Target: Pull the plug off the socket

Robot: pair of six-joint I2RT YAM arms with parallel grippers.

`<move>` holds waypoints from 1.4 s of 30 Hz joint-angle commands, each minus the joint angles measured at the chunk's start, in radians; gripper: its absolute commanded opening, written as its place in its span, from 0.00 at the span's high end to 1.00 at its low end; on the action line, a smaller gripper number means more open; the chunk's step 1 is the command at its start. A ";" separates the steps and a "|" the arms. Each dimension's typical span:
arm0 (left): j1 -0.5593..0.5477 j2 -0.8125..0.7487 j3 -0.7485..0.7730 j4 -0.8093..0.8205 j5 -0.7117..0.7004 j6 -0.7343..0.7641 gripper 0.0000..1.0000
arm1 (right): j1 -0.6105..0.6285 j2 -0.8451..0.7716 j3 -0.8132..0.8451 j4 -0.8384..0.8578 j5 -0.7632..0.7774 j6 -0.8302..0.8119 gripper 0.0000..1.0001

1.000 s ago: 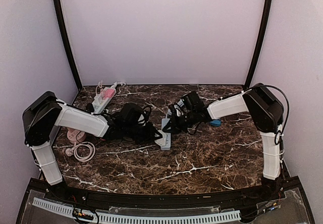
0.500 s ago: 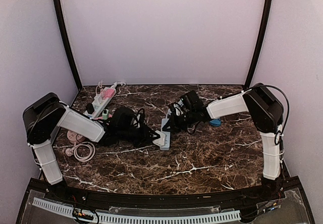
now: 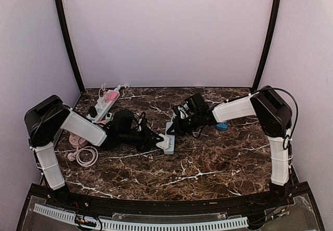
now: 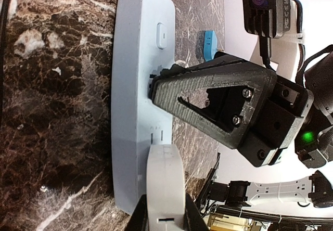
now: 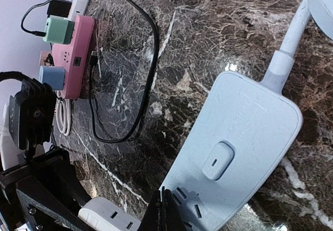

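The left tool is clamped on a white plug, with a dark finger on either side of the plug's body. The plug stands in the end socket of a pale blue power strip that lies flat on the marbled desk. It looks seated, though its prongs are hidden. Just beyond the left tool, the right tool has its fingers closed together on nothing, and its tip presses onto the strip's face. For a clean pull, the left tool should likely draw straight away from the strip's face without twisting. Meanwhile the right tool should bear down so the strip does not lift. The socket slots between the two tools hold nothing. Past the right tool is the strip's switch. Well beyond, a pink strip holds a green adapter and a blue adapter.
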 commanded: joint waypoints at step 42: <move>-0.008 -0.349 0.321 -0.836 -0.255 0.711 1.00 | -0.059 -0.271 0.008 -0.096 -0.012 -0.028 0.86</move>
